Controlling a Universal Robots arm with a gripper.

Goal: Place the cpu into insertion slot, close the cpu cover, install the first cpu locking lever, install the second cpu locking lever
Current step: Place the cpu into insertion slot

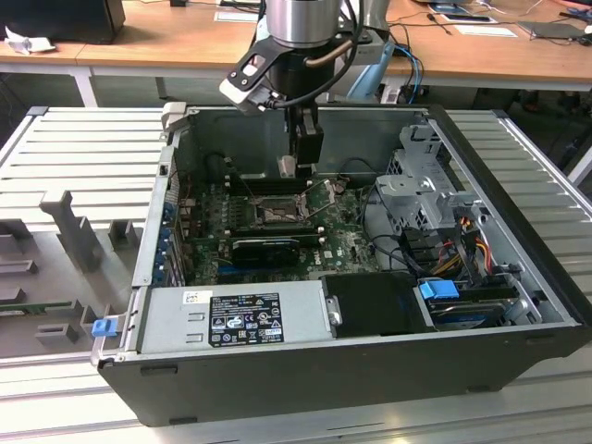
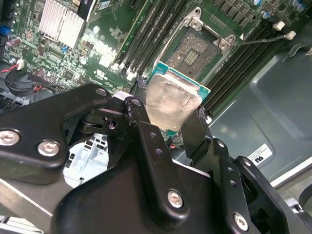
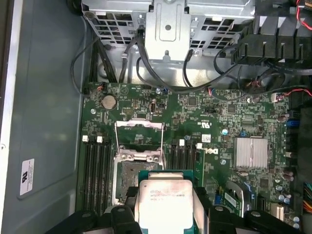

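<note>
Silvery cpu, edges clamped in the tool, hangs clear above the uncovered insertion slot.

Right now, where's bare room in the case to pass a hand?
Bare: the grey case panel beside the memory slots, and the ribbed table outside, on the exterior view's right. Crowded: the insertion slot near the held cpu, and cables by the drive cage.

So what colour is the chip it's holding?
Silvery cpu, green edge; best in the first wrist view.
</note>
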